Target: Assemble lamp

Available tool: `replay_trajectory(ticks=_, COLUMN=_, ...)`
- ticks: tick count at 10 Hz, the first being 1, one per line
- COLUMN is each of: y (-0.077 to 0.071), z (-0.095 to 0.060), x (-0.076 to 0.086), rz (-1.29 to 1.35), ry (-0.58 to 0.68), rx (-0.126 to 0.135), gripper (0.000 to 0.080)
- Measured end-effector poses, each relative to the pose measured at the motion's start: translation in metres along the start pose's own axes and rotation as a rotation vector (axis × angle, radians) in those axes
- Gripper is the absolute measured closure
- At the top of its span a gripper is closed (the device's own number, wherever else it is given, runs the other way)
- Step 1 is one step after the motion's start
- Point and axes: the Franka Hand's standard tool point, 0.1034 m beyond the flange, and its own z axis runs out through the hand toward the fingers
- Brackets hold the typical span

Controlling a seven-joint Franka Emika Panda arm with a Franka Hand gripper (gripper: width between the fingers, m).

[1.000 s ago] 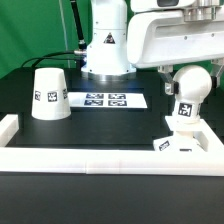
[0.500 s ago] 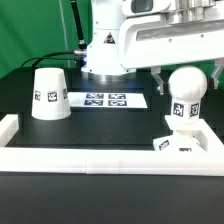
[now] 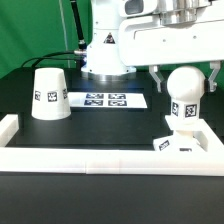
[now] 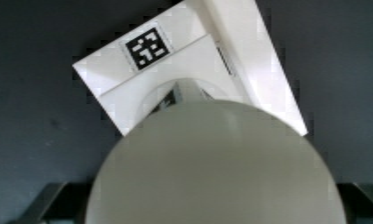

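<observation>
The bulb (image 3: pixel 187 85) was seated upright in the base (image 3: pixel 180 143), at the exterior view's right of the desk (image 3: pixel 110 125). The hand (image 3: pixel 186 80) was closed around it. A second earlier it had been at about the same height. Next, a release of the bulb seemed called for, then the shade (image 3: pixel 49 93) fetched.

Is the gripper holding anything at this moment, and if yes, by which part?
The bulb seems held. The gripper is closed, one finger on each side of the bulb at its round head; the bulb stands on the base.
</observation>
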Motion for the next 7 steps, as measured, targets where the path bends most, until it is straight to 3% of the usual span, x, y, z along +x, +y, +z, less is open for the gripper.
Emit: replay_trajectory(ticks=7, y=-0.0029, z=0.0017, x=-0.0072, rz=0.785, ry=-0.039, rx=0.061, gripper=0.022)
